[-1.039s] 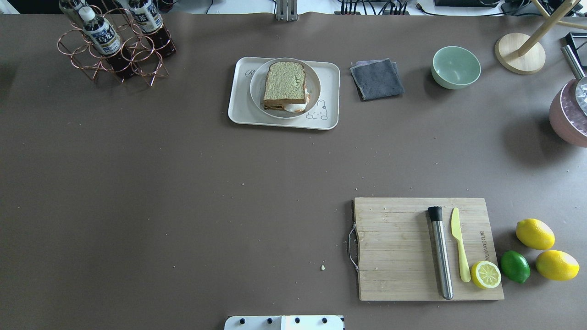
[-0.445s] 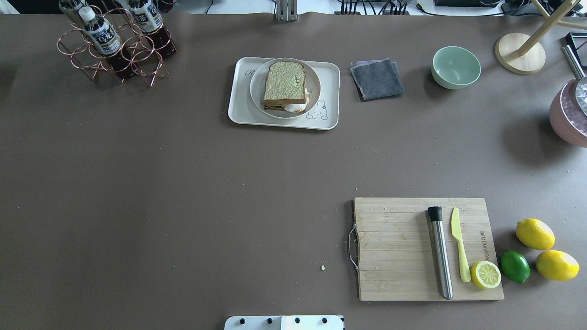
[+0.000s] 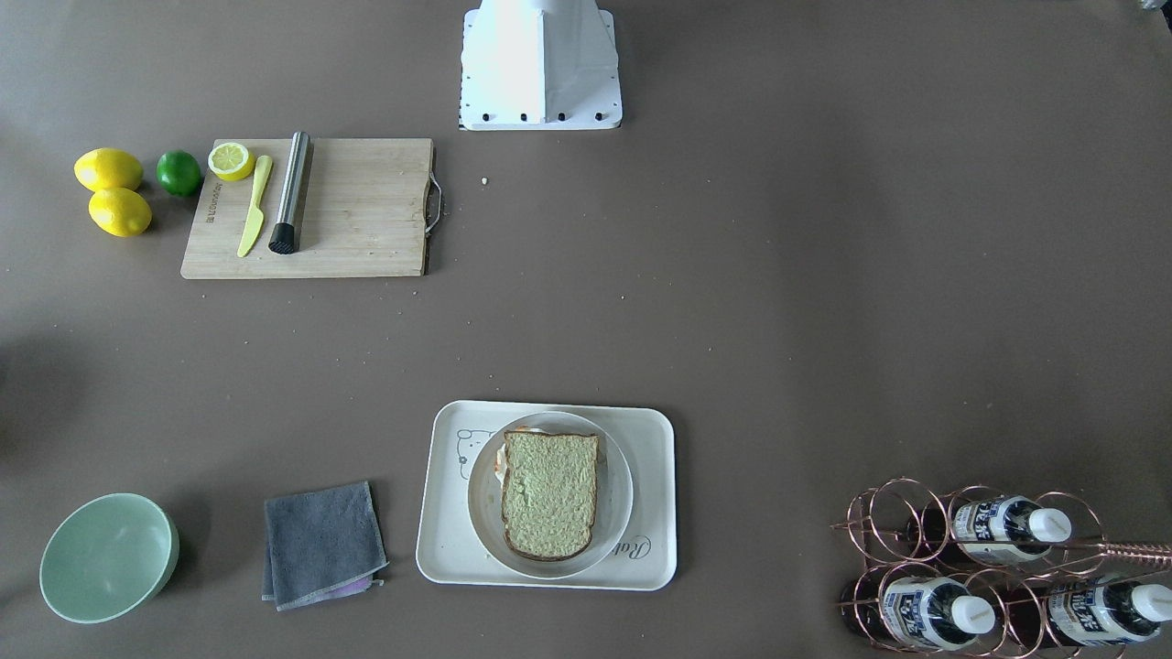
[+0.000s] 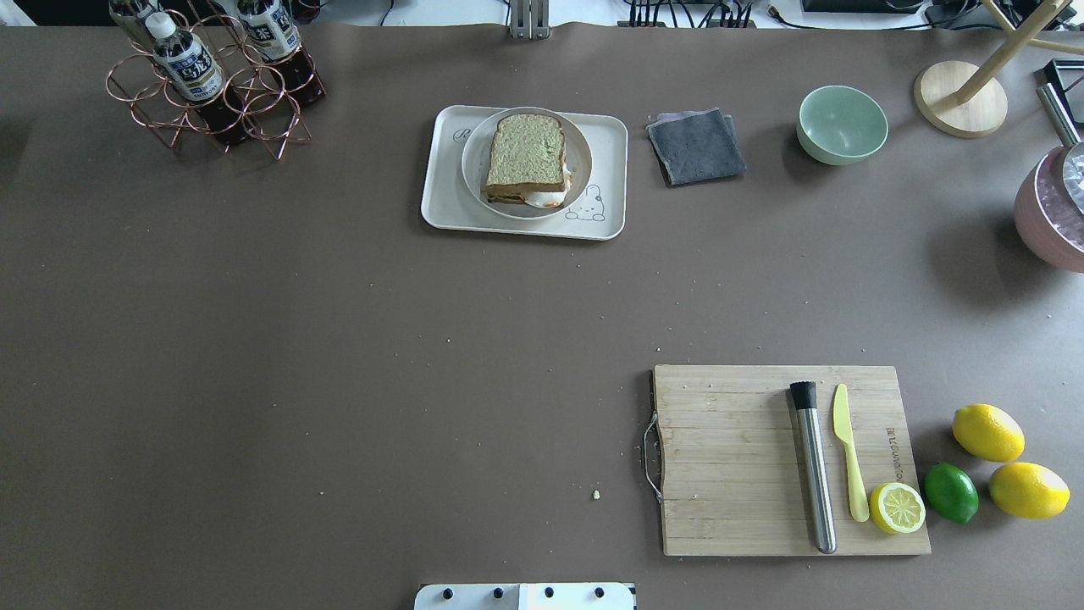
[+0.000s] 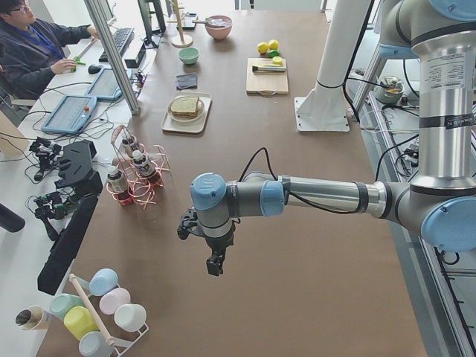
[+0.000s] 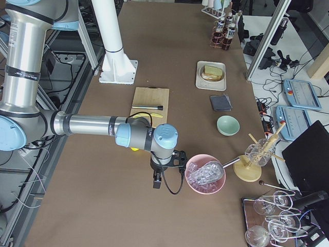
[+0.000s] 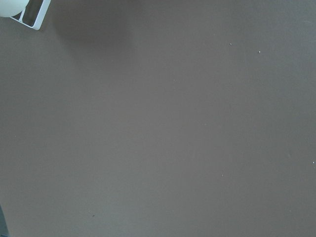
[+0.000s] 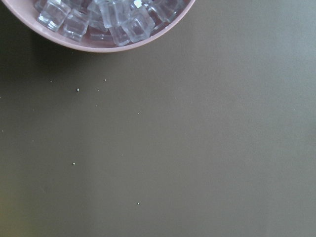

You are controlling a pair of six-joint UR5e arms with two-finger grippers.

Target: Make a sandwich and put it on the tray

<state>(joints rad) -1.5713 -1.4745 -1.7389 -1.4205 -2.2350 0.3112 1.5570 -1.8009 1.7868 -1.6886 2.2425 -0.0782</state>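
The sandwich (image 4: 525, 154), brown-crusted bread with white egg showing at its edge, lies on a round white plate (image 4: 581, 161). The plate stands on the cream tray (image 4: 440, 203) at the far middle of the table. The sandwich (image 3: 549, 494) and tray (image 3: 439, 549) also show in the front-facing view. My left gripper (image 5: 216, 264) hangs over bare table far off to the left and shows only in the exterior left view. My right gripper (image 6: 157, 181) hangs beside the pink bowl and shows only in the exterior right view. I cannot tell whether either is open or shut.
A wooden cutting board (image 4: 728, 457) carries a steel muddler (image 4: 815, 474), a yellow knife (image 4: 848, 449) and a half lemon (image 4: 898, 507). Two lemons (image 4: 987, 432) and a lime (image 4: 950, 491) lie beside it. A grey cloth (image 4: 696, 146), green bowl (image 4: 842, 124), bottle rack (image 4: 212, 80) and pink ice bowl (image 8: 98, 24) stand around.
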